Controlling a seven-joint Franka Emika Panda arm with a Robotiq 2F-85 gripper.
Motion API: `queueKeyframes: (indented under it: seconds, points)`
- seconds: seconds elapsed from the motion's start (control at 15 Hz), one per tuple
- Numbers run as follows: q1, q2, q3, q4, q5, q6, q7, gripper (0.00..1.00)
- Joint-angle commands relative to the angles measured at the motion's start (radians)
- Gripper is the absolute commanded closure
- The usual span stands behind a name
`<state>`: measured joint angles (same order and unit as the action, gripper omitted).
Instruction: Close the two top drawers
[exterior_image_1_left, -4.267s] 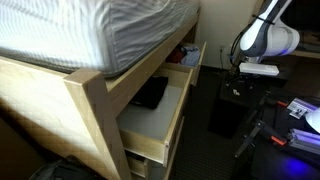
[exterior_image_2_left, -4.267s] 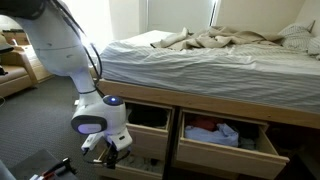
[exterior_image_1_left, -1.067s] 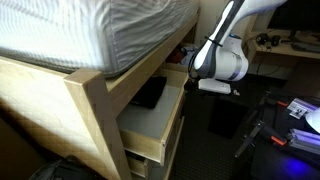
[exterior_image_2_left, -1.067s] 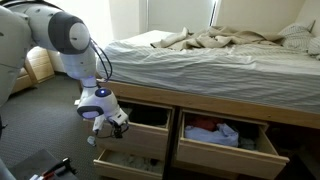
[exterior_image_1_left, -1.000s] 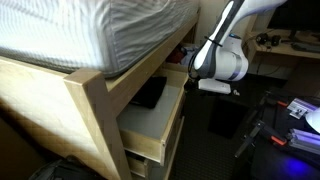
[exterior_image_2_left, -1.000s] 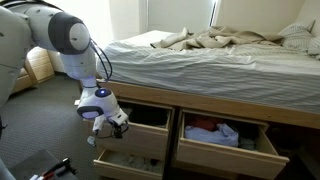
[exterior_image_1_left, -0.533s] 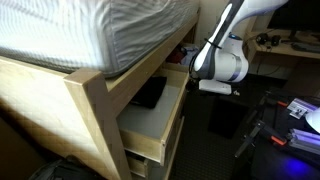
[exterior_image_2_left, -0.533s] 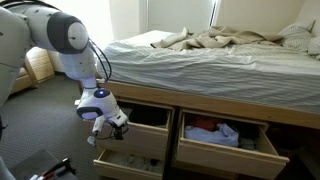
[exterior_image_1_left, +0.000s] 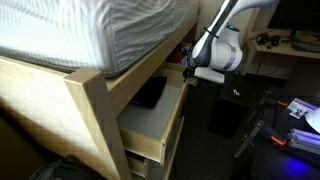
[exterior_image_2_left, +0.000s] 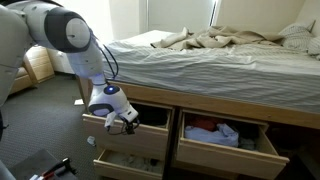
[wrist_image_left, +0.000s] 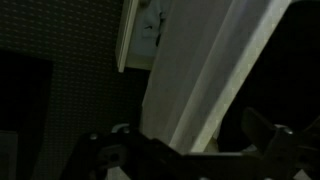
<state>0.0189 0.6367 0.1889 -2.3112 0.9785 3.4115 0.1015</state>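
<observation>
Two pale wood top drawers stand open under the bed. The narrower one (exterior_image_2_left: 142, 142) is on the left and the wider one (exterior_image_2_left: 226, 156), with clothes inside, is on the right. My gripper (exterior_image_2_left: 127, 124) is at the top edge of the narrower drawer's front. In the wrist view my fingers (wrist_image_left: 190, 148) are spread on either side of a pale wood board (wrist_image_left: 195, 70), not clamped on it. In an exterior view the gripper (exterior_image_1_left: 206, 76) is by the near drawer, which holds a dark item.
A lower drawer (exterior_image_2_left: 125, 166) under the narrower one is also pulled out. The mattress (exterior_image_2_left: 200, 70) sits inside the frame. A black stand and cluttered items (exterior_image_1_left: 290, 110) sit on the dark floor beside the bed. The thick bed post (exterior_image_1_left: 95, 120) is near the camera.
My gripper has moved toward the bed, from beside the narrower drawer's corner to its front edge. The wider drawer has not moved.
</observation>
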Motion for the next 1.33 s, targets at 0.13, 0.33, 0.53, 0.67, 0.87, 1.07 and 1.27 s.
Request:
queueKeyframes:
  seconds: [0.13,0.33,0.53,0.67,0.87,1.07,1.27]
  points:
    - [-0.259,-0.042,0.005,0.016,-0.104,-0.366,-0.075,0.0]
    - [-0.344,-0.11,0.006,-0.089,-0.106,-0.54,-0.17,0.0]
    - [-0.315,-0.192,-0.083,-0.216,-0.197,-0.711,-0.128,0.0]
    - [-0.335,-0.114,-0.049,-0.134,-0.145,-0.642,-0.161,0.0]
    - [-0.339,-0.08,-0.028,-0.103,-0.103,-0.567,-0.188,0.0]
    - [-0.392,0.067,0.074,0.027,0.051,-0.385,-0.301,0.0]
    - [-0.422,0.225,0.174,0.186,0.112,-0.255,-0.396,0.0]
